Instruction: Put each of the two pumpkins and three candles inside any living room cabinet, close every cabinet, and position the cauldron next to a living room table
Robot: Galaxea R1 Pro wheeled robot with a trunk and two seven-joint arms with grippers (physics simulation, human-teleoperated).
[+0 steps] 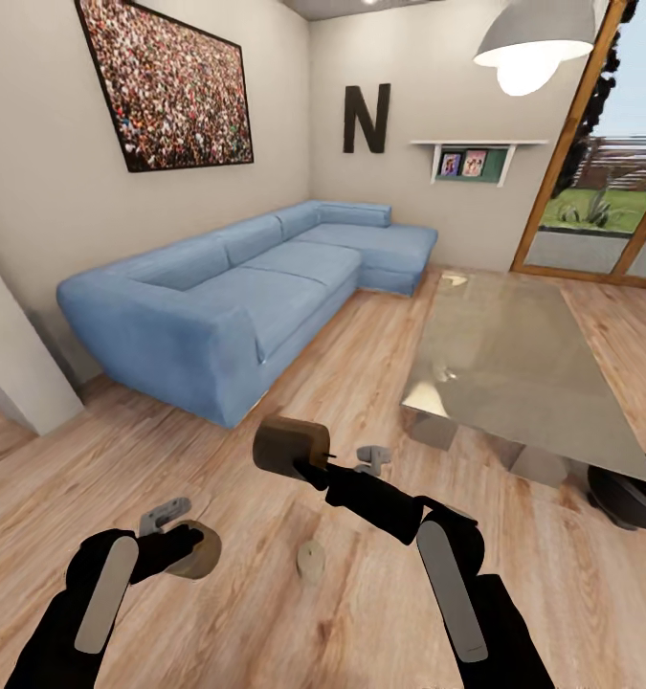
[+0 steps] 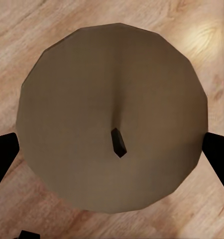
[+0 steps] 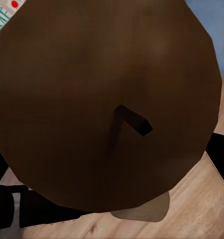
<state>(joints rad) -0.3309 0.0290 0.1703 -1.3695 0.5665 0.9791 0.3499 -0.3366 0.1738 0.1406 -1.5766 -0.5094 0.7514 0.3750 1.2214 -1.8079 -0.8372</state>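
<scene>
Left arm low at the view's left, left gripper [image 1: 187, 547] clamped around a candle [image 1: 200, 550], right arm reaching forward and higher, right gripper [image 1: 308, 463] gripping another candle [image 1: 286, 447]

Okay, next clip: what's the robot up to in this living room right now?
It holds a candle in each gripper. The left gripper grips a tan candle low over the wooden floor; the right gripper holds a darker brown candle higher up. A third candle stands on the floor between the arms. Ahead are a blue sofa and a glass table, with the black cauldron partly under it.
</scene>
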